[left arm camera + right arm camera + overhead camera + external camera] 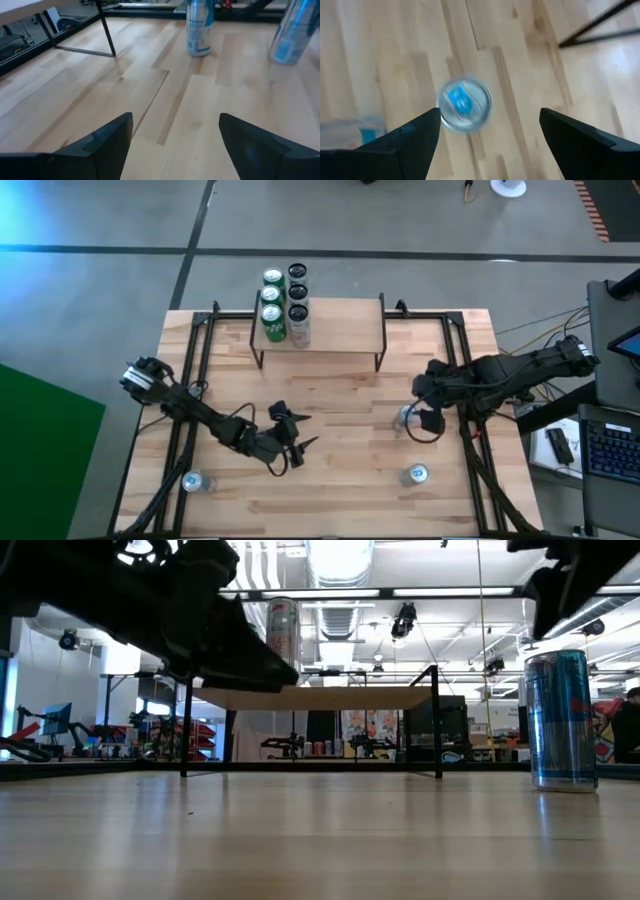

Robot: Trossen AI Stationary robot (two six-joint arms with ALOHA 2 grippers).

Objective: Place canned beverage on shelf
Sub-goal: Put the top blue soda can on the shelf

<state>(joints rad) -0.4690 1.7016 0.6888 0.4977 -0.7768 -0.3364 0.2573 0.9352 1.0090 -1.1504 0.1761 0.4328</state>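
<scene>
Three blue-and-silver cans stand loose on the table [340, 420]: one at the near left edge [193, 481], one at near right [417, 474], and one [406, 418] directly under the right gripper [428, 423], whose fingers are spread wide and empty above its top. The left gripper [296, 442] hovers mid-table, open and empty. Farther back, the shelf [340, 323] carries six cans at its left end, three green [270, 306] and three dark-topped [297, 292]. No writing is legible.

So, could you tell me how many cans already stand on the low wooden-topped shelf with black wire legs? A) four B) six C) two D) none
B: in the high view, three green-topped cans and three black-topped cans stand in two rows on the shelf's left end.
</scene>
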